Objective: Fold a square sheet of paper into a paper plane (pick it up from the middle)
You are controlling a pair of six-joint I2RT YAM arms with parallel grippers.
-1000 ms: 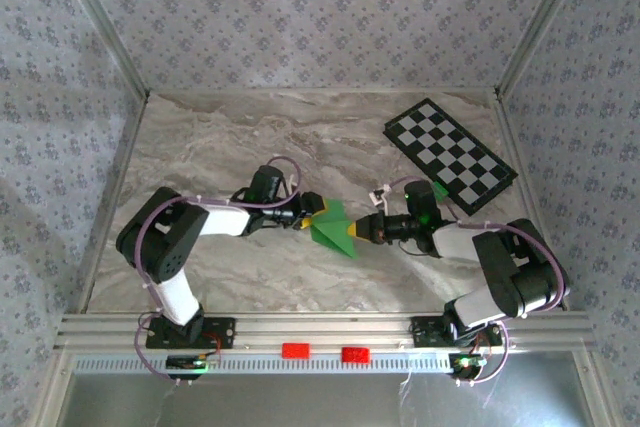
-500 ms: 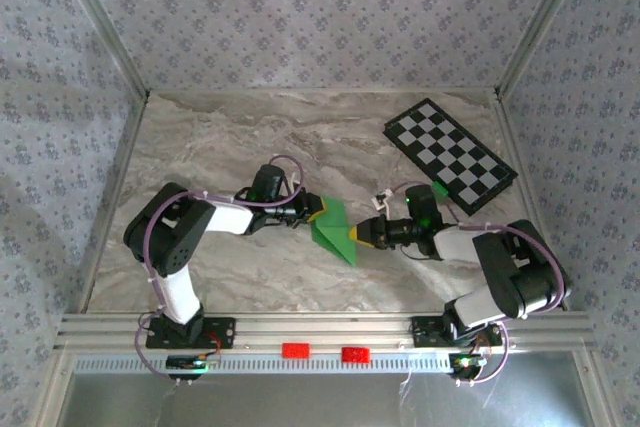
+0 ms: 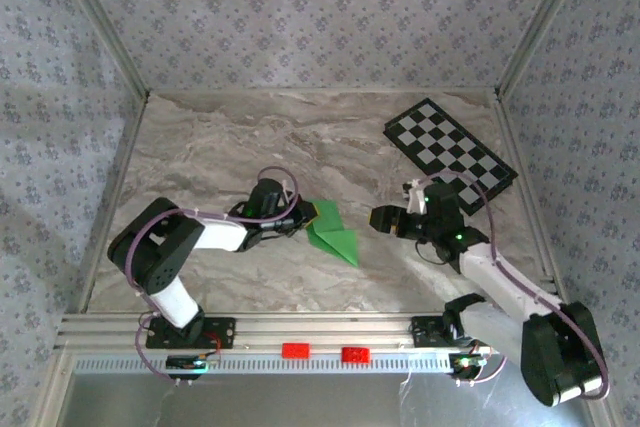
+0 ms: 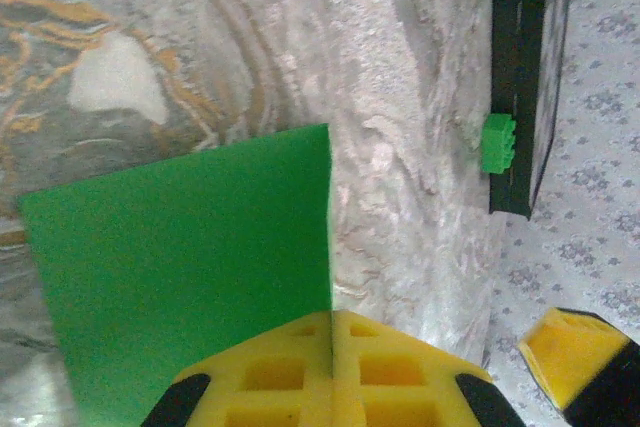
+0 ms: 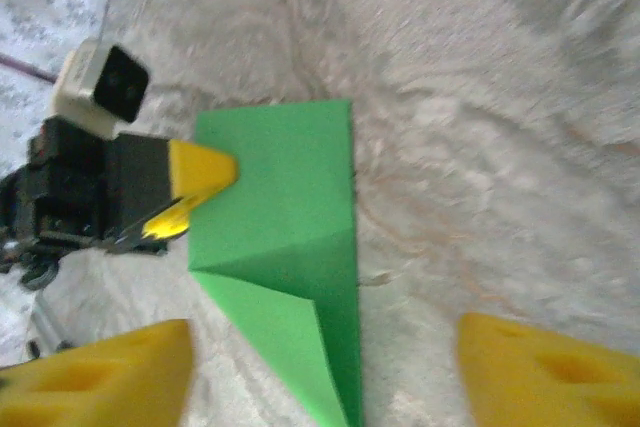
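One green paper (image 3: 332, 230), one checkered board (image 3: 450, 155), one green block (image 4: 497, 143).

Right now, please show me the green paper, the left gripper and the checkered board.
green paper (image 3: 332, 235): top external view, middle of folded sheet.
left gripper (image 4: 332, 321): left wrist view, seam between closed fingertips.
checkered board (image 3: 450, 155): top external view, centre of surface.

No legible text, label, brand, number or sign in any view. Green paper (image 3: 329, 231) plain, unprinted. Checkered board (image 3: 450, 155) bears black-white squares, no lettering.
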